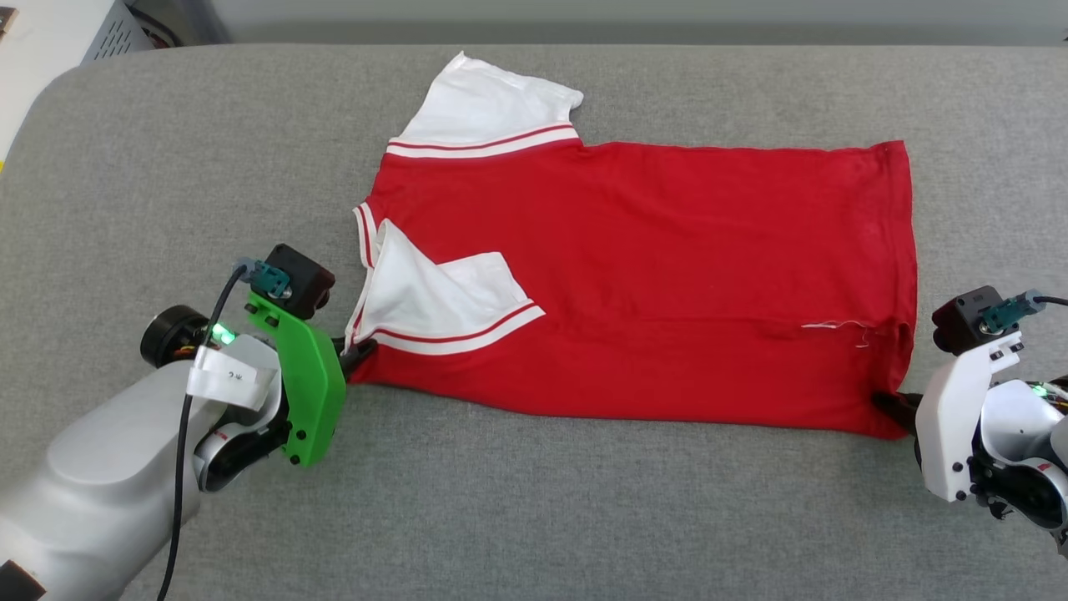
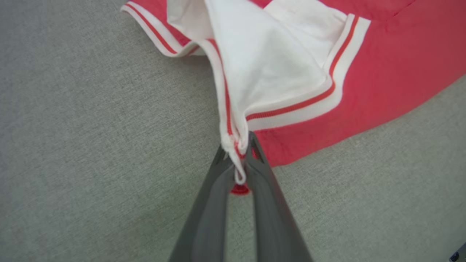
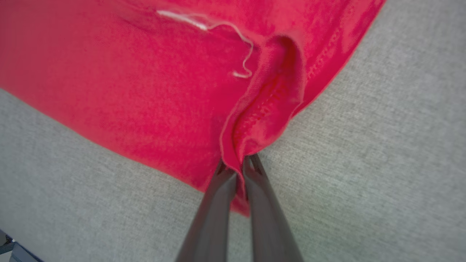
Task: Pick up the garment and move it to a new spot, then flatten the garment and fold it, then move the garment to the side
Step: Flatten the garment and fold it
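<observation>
The left gripper [image 2: 238,147] was clamped on the white, red-striped sleeve trim of the garment [image 1: 667,275], the right gripper [image 3: 238,165] on its red hem corner. The garment lay spread on the grey padded surface [image 1: 534,517]. Marks on the left forearm's white tape [image 1: 224,377] were too small to read.

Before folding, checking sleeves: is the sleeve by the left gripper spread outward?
No, that sleeve lies folded inward on the red body of the garment.

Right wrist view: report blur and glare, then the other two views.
Right wrist view: the garment blurs and oversaturates toward the top, crisper by the right gripper. Left wrist view: white sleeve washed out, left gripper soft near the lens. Head view: even light, sharp.
</observation>
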Tool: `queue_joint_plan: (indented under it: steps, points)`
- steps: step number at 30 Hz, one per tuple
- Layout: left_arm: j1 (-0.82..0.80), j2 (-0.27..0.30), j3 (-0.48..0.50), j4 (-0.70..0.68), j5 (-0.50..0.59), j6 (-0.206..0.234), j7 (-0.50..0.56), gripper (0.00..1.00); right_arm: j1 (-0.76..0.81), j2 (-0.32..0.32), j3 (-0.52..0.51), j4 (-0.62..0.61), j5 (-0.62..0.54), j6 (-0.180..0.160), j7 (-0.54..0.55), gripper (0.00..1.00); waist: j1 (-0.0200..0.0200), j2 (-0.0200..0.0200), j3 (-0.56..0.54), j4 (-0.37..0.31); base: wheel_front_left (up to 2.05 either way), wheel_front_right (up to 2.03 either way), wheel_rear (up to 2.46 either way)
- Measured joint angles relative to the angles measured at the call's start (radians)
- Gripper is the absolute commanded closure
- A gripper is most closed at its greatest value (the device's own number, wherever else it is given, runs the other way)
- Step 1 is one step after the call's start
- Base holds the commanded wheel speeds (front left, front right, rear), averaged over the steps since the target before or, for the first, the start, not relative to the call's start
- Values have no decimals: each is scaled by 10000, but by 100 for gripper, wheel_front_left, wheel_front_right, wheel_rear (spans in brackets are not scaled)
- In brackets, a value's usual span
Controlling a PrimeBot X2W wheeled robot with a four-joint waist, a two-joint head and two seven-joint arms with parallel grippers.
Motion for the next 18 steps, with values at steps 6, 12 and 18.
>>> queue_joint_plan:
  steps: [6,12,18]
  points:
    - [259,105,-104,2,-130,0,-136,100,103,-69,92,-267,238,0,-596,100,0,0,-549,-78,0,0,0]
    - [556,430,-169,-362,-174,151,-136,100,639,-497,-134,-1055,405,4,-966,100,0,0,-1118,-88,0,0,0]
    - [1296,961,-268,-1152,-416,568,-134,100,1625,-869,-596,-1797,453,8,-1030,100,0,0,-1621,-85,0,0,0]
